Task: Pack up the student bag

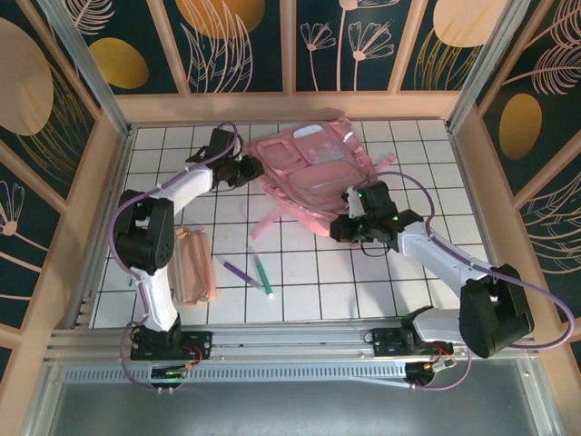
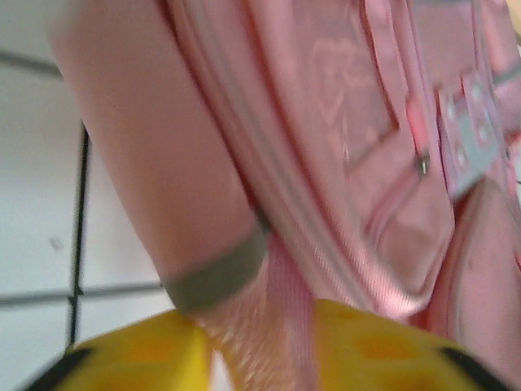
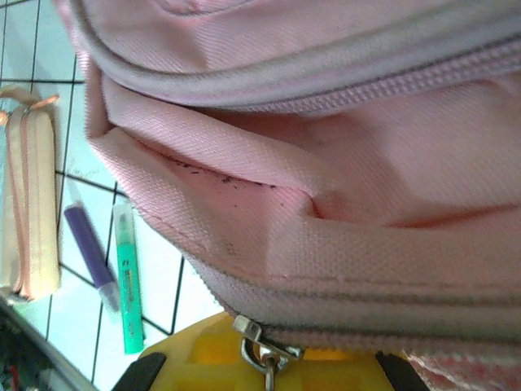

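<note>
Left tool (image 1: 241,170): at 9 o'clock of the student bag (image 1: 304,168), jaws partly apart with strap webbing (image 2: 277,309) between them; whether it grips, I cannot tell.
Student bag: far-centre of the counter (image 1: 363,282), long axis roughly 10 to 4 o'clock.
Right tool (image 1: 348,224): at the bag's 5 o'clock corner, pinched tight on the zipper pull (image 3: 262,352).
Coming move: probably the right arm's, drawing the pull along that axis.

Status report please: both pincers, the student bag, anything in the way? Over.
Left pincer open around strap. Right pincer shut on zipper pull. Student bag flat. Pouch, purple pen, green pen outside it.
</note>
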{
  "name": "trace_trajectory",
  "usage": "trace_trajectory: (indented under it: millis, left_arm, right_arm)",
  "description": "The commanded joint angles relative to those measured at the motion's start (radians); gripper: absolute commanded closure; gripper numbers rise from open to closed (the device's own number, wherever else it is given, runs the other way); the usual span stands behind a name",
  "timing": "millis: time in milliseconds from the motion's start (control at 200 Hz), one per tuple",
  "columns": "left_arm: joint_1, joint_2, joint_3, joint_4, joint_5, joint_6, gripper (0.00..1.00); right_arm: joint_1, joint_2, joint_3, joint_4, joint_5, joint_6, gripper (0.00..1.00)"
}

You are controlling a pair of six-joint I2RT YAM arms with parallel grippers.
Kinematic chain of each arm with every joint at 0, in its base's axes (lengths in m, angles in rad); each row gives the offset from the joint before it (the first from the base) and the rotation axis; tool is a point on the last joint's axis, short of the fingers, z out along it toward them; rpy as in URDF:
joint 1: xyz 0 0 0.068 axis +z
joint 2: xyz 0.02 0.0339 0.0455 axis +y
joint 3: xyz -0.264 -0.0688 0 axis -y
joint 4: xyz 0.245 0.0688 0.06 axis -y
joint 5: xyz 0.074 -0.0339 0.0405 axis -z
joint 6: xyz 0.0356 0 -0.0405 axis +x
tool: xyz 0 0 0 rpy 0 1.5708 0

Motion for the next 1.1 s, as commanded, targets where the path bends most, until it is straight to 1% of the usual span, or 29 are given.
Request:
trace_trajectory:
  millis: [0,55,120,180,275,330,405,500,641,781,861,956,1001,1061,1096]
  left_arm:
    - [0.071,0.053,0.135,-0.079,-0.059,0.111,0.38]
    - [0.071,0.048,0.167,-0.117,-0.034,0.082,0.35]
    - [0.071,0.014,0.135,-0.130,-0.002,-0.010,0.31]
    - [0.071,-0.037,0.049,-0.141,0.023,-0.111,0.29]
    - [0.053,-0.131,-0.145,-0.150,0.049,-0.235,0.28]
    - [0.019,-0.185,-0.254,-0.132,0.034,-0.290,0.28]
    - [-0.060,-0.245,-0.362,-0.097,-0.001,-0.347,0.26]
    - [-0.150,-0.295,-0.418,-0.035,-0.026,-0.437,0.25]
    - [-0.223,-0.321,-0.437,0.048,-0.075,-0.575,0.26]
    - [-0.280,-0.348,-0.452,0.107,-0.145,-0.688,0.29]
    - [-0.315,-0.350,-0.464,0.131,-0.190,-0.733,0.34]
    - [-0.335,-0.328,-0.472,0.151,-0.191,-0.780,0.38]
    - [-0.339,-0.323,-0.509,0.171,-0.185,-0.802,0.39]
    - [-0.343,-0.323,-0.522,0.188,-0.197,-0.819,0.45]
    - [-0.345,-0.327,-0.526,0.191,-0.214,-0.826,0.53]
  right_arm:
    - [0.032,0.050,0.036,-0.013,-0.153,-0.062,1.00]
    - [0.056,0.084,0.054,0.017,-0.162,-0.058,1.00]
    - [0.077,0.132,0.084,0.056,-0.183,-0.058,1.00]
    - [0.106,0.175,0.117,0.085,-0.195,-0.046,1.00]
    - [0.136,0.244,0.177,0.104,-0.233,-0.044,1.00]
    - [0.155,0.272,0.202,0.108,-0.242,-0.053,1.00]
    - [0.174,0.302,0.217,0.117,-0.242,-0.061,1.00]
    - [0.191,0.329,0.214,0.152,-0.261,-0.062,1.00]
    - [0.205,0.383,0.249,0.138,-0.259,-0.090,1.00]
    - [0.222,0.412,0.274,0.148,-0.253,-0.096,1.00]
    - [0.229,0.422,0.282,0.160,-0.244,-0.086,1.00]
    - [0.238,0.425,0.285,0.178,-0.238,-0.070,1.00]
    - [0.244,0.422,0.282,0.189,-0.230,-0.062,1.00]
    - [0.250,0.419,0.275,0.201,-0.225,-0.055,1.00]
    - [0.253,0.420,0.273,0.202,-0.218,-0.052,1.00]
